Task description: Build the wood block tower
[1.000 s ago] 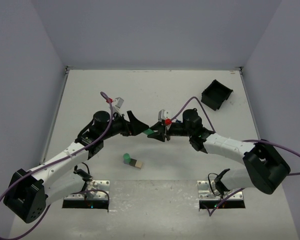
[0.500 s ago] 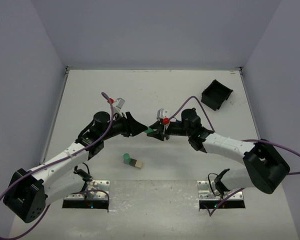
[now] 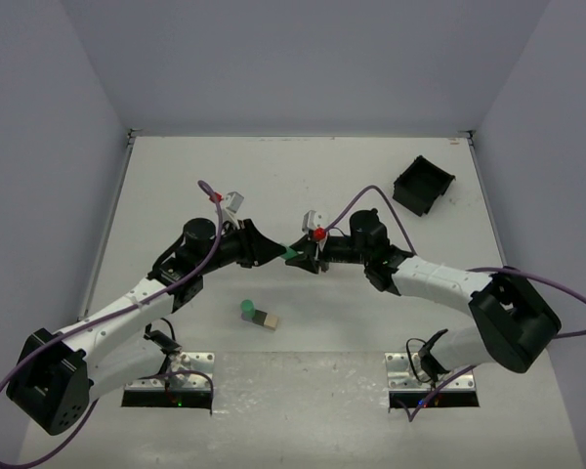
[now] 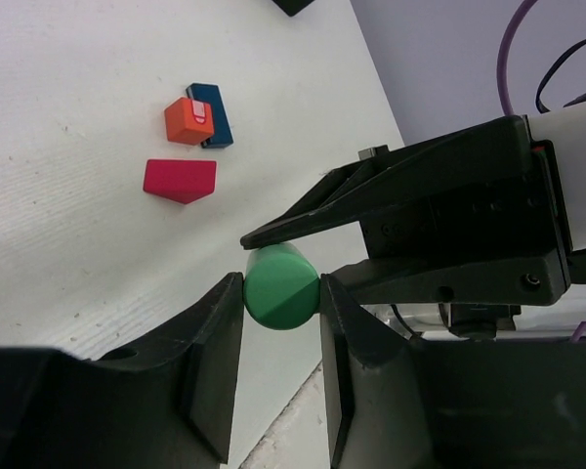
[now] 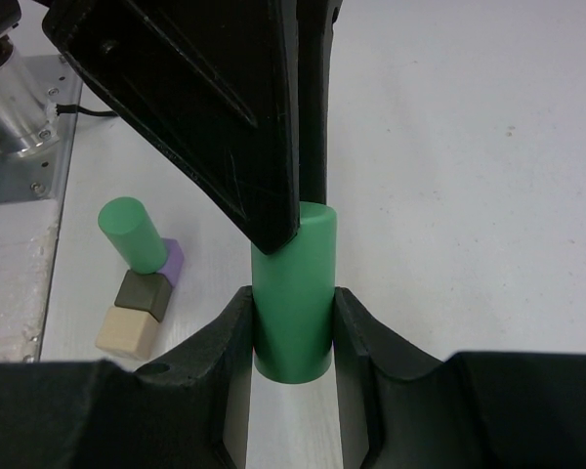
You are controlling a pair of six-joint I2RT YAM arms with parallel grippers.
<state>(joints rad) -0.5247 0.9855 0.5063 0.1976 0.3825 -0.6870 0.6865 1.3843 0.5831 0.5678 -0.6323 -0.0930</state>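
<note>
The green cylinder hangs over the middle of the counter, gripped from both sides at once. The right pincer has its two fingers pressed flat against the lower part of the cylinder, one on each side, so it is closed on it. The left pincer comes in from the opposite side and is also clamped on the same cylinder, each inner finger face touching the round green body. In the left wrist view the cylinder shows end-on, with the right pincer's black fingers lying just above and beside it. In the right wrist view the left pincer's fingers reach down over its upper end.

Closer to the near edge, between the two arm bases and more toward the left one, sits a small cluster of wood blocks. A second green cylinder stands upright against a purple piece. A dark block touches a tan cube next in line. Whether that cylinder rests on the counter or on another block cannot be told.

Beyond the held cylinder, toward the right, lie a red wedge and an orange block touching a blue block.

A black bin sits near the far right corner, skewed to the edges.
</note>
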